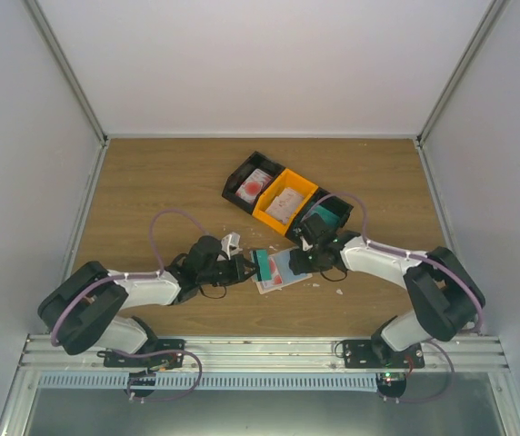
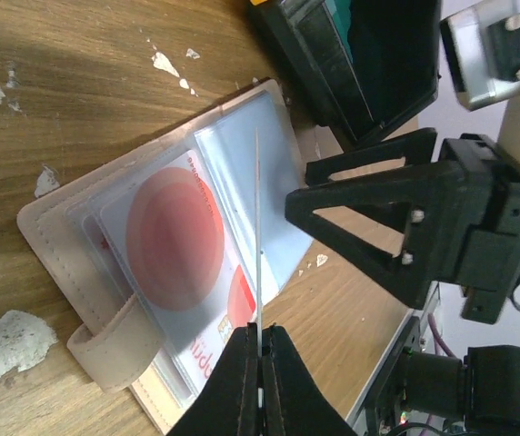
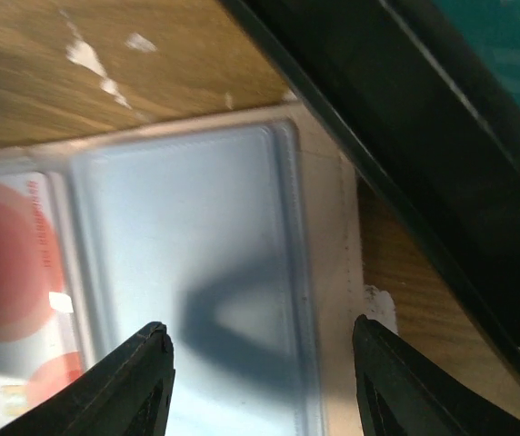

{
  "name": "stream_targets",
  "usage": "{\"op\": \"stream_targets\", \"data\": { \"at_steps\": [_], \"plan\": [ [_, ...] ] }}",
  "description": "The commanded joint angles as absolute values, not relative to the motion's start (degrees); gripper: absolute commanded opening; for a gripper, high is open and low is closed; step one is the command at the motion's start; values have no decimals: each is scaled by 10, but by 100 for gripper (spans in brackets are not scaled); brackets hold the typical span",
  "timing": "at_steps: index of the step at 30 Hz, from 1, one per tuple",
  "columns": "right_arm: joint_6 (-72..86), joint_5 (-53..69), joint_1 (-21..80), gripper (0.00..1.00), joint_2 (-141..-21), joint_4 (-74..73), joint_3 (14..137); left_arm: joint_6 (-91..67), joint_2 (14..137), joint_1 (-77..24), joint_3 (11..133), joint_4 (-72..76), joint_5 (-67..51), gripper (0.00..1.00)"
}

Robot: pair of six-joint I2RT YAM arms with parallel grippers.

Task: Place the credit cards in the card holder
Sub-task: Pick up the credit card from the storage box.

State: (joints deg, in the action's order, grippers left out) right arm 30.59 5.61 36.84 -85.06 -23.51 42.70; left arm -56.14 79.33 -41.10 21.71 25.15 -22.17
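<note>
Counter (image 1: 151,195) of wood grain carries the card holder (image 2: 49,227), which lies open like a book near the middle of the top view, its snap tab (image 2: 115,341) curling off one edge. The left claw (image 2: 260,343) reaches it from 9 o'clock and is pinched tight on a teal card (image 1: 264,263). In the left wrist view that card shows only as a thin line, standing on edge above the holder's clear sleeves. A white card with a red round mark (image 2: 174,236) sits flat inside one sleeve. The right claw (image 3: 262,363) comes in from 3 o'clock, its jaws spread wide and empty, hovering over the holder's other page, where the clear pocket (image 3: 187,254) shows pale blue; whether the fingertips touch it cannot be told. Three bins stand in a row at 12 to 1 o'clock of the holder: a black bin (image 1: 242,178), an orange bin (image 1: 307,191) and a second black bin (image 1: 344,211) with teal contents, just beside the holder's far edge. White scraps (image 2: 10,350) dot the wood around the holder.
</note>
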Motion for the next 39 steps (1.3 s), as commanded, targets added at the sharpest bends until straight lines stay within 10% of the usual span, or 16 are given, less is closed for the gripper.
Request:
{"op": "stream_targets", "data": {
  "at_steps": [1, 39],
  "plan": [
    [305, 1, 384, 55, -877, -271, 439, -575, 807, -413, 209, 310, -227, 0],
    [361, 17, 471, 51, -972, -345, 525, -607, 732, -412, 150, 288, -169, 0]
  ]
}}
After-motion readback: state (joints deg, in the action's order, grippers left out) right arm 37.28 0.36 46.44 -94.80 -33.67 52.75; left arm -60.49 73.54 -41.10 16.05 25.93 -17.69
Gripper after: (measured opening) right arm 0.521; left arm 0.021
